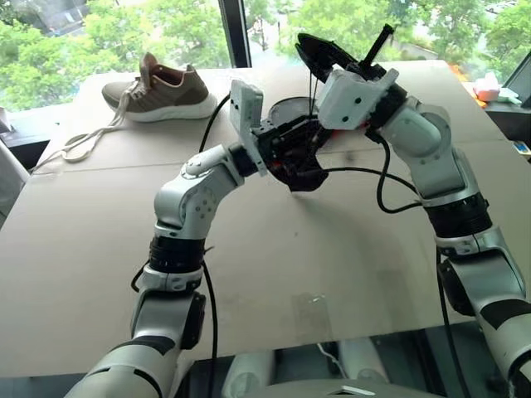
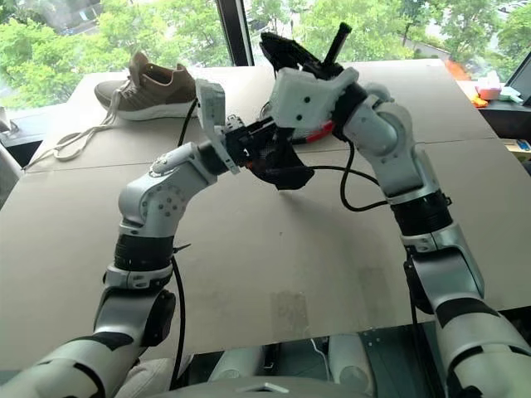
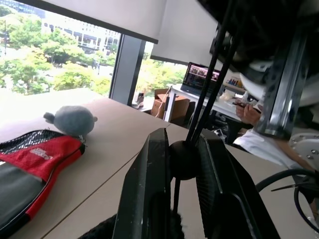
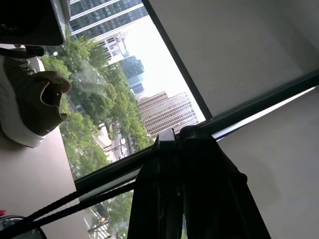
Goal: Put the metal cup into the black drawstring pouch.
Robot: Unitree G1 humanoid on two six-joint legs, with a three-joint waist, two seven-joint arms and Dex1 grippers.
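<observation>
Both grippers meet above the middle of the table (image 1: pixel 99 249) in my head views, with the black drawstring pouch (image 2: pixel 278 164) hanging between them, clear of the tabletop. My left gripper (image 3: pixel 178 164) is clenched on the cord (image 3: pixel 212 82): its wrist view shows the two black fingers (image 3: pixel 144 199) pinching a small round black toggle with the doubled cord running up out of frame. My right gripper (image 4: pixel 180 149) is clamped tight, and its wrist view shows two cord strands crossing the lower left; I cannot tell exactly what it pinches. I cannot make out the metal cup. At the upper left of the head views lies a shoe (image 1: pixel 162 89). The left wrist view adds a black-and-red case (image 3: pixel 35 169), a grey plush toy (image 3: pixel 72 119) and a seated person (image 3: pixel 269 142).
</observation>
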